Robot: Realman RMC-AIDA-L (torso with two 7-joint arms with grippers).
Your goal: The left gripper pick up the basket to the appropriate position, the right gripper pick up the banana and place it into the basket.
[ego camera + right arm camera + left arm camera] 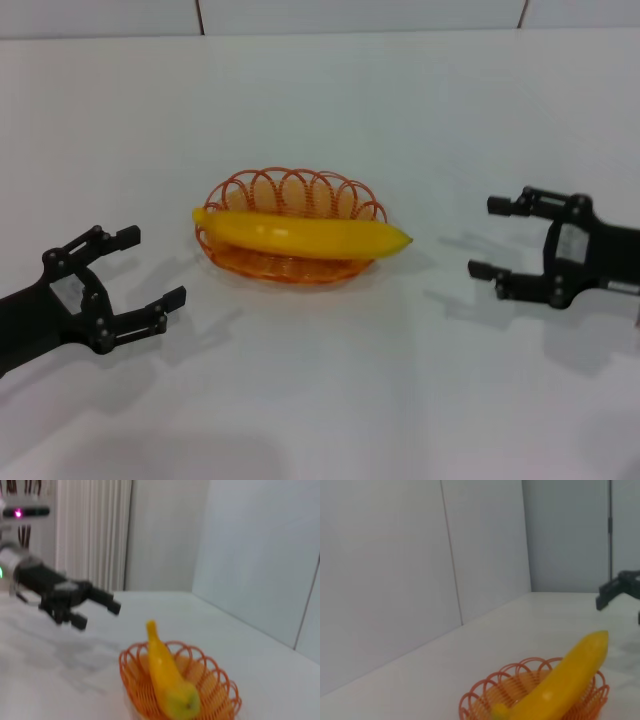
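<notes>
the banana lies lengthwise in the basket, resting across the orange wire loops with its tapered tips reaching past the scalloped rim at both ends; one tip points toward the robot's right, the other toward its left. the basket sits on the white table, about midway between the two arms. no writing or brand can be read on the banana or the basket.

in the left wrist view the banana slants up out of the basket, and in the right wrist view the banana runs along the basket with a dark end nearest the camera.

the left gripper hovers low over the table on the robot's left, well apart from the basket, its skeletal fingers spread wide and pointing toward the basket, holding nothing. it also shows in the right wrist view, fingers apart, with a green light at the arm behind it.

the right gripper hangs higher on the robot's right, also well apart from the basket, fingers spread and empty, aimed at the banana's tip. a pale patch shows on its body, but nothing on it can be read.
</notes>
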